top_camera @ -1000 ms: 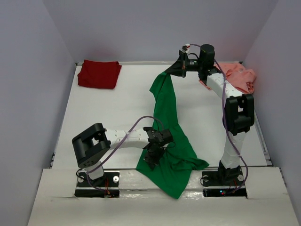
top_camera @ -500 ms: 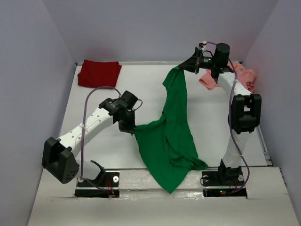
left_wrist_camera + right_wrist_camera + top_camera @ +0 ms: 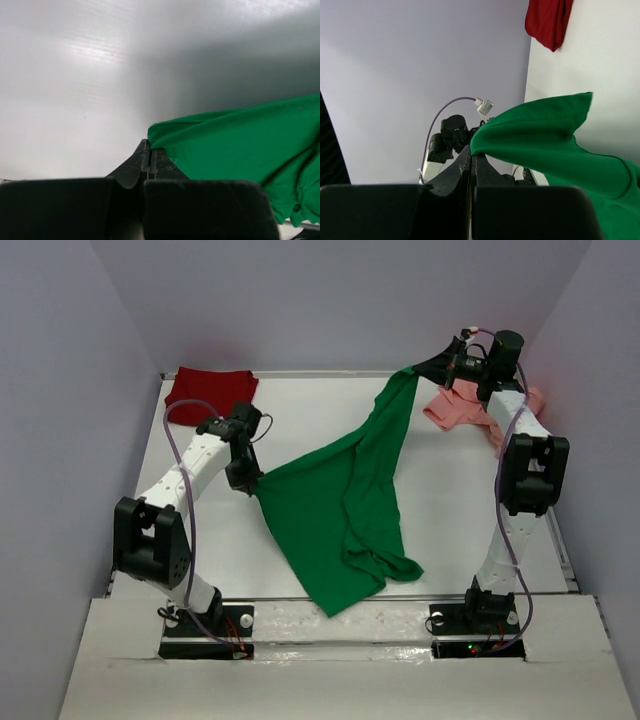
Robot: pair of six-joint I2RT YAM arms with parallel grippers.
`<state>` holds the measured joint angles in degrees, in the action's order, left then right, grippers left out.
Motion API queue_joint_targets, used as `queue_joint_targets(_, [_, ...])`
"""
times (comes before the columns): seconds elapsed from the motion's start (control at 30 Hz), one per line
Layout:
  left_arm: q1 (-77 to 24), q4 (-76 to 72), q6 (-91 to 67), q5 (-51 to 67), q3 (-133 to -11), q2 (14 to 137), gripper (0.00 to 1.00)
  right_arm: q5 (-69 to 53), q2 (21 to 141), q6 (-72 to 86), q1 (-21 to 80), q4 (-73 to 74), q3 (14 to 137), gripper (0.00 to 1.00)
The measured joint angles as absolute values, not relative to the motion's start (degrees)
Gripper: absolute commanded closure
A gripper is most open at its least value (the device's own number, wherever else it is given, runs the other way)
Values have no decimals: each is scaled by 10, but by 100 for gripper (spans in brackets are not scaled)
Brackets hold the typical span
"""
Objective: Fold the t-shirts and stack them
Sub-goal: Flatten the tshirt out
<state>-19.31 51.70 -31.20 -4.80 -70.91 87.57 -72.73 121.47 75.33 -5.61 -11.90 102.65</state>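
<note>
A bright green t-shirt [image 3: 345, 500] hangs stretched between my two grippers over the middle of the table, its lower end crumpled near the front edge. My left gripper [image 3: 252, 483] is shut on the shirt's left corner [image 3: 155, 135], low over the table. My right gripper [image 3: 428, 368] is shut on the far corner [image 3: 485, 135], raised at the back right. A dark red t-shirt [image 3: 208, 392] lies folded at the back left corner. A salmon pink t-shirt [image 3: 470, 408] lies bunched at the back right, partly behind my right arm.
White walls close in the table on the left, back and right. The table's front rail [image 3: 300, 605] runs between the two arm bases. My left arm [image 3: 180, 485] reaches along the left side of the table.
My left gripper has swung from the front middle to the left and back, dragging the green shirt's corner with it. My right gripper has moved right along the back, spreading the shirt wider.
</note>
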Motion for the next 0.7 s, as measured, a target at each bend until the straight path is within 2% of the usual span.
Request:
queue_joint_targets(0.07, [-166,516,-298,-47,-752,905,100,-728,1215,769,-59,-124,1026,100])
queue_joint_targets(0.17, [-134,501,-281,-47,-795,929,100,-729,1208,883,-48,-248,973,100])
queue_joint_targets(0.23, [-117,502,-269,-48,-825,946,100,-736,1212,901,-34,-273,978,100])
queue_joint_targets(0.3, [-108,499,-259,-50,-851,963,100,-713,1215,800,-19,-117,1048,100])
queue_joint_targets(0.37, [-108,499,-252,-50,-863,974,100,-658,1252,656,0,96,1231,100])
queue_joint_targets(0.4, [-108,499,-246,-50,-868,981,100,-632,1271,602,6,158,1311,100])
queue_joint_targets(0.47, [-108,498,-238,-51,-870,990,100,-602,1272,528,10,240,1380,100])
queue_joint_targets(0.7, [-90,488,-221,-54,-872,1007,100,-417,1206,367,8,355,1320,100])
